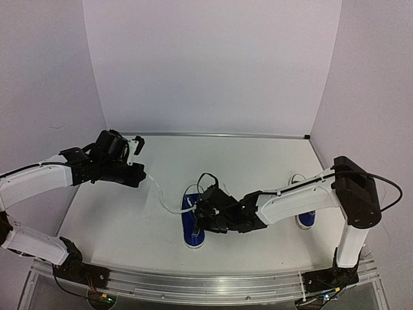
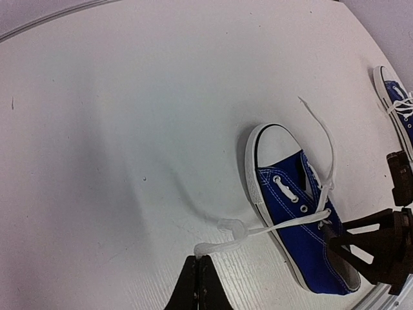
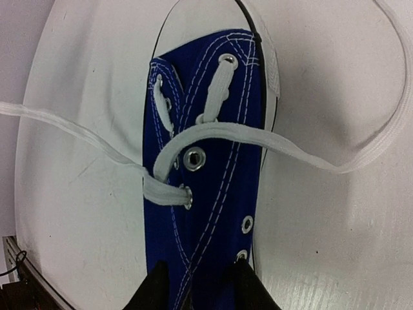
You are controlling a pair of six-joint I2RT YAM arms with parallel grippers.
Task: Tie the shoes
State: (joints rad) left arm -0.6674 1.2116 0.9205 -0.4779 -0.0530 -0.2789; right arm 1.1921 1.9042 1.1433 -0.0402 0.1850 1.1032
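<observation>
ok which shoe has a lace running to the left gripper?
The centre shoe: its white lace stretches out to the left gripper. The other shoe lies apart, far right behind the right arm.

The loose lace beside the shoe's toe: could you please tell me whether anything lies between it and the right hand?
Nothing visible does. The right hand sits over the shoe, and the loose lace lies on the table beside it; the left hand holds the other lace.

Your gripper [image 3: 201,290] straddles the shoe [image 3: 213,194], fingers apart; the lace [image 3: 213,132] crosses the eyelets, untied.
</observation>
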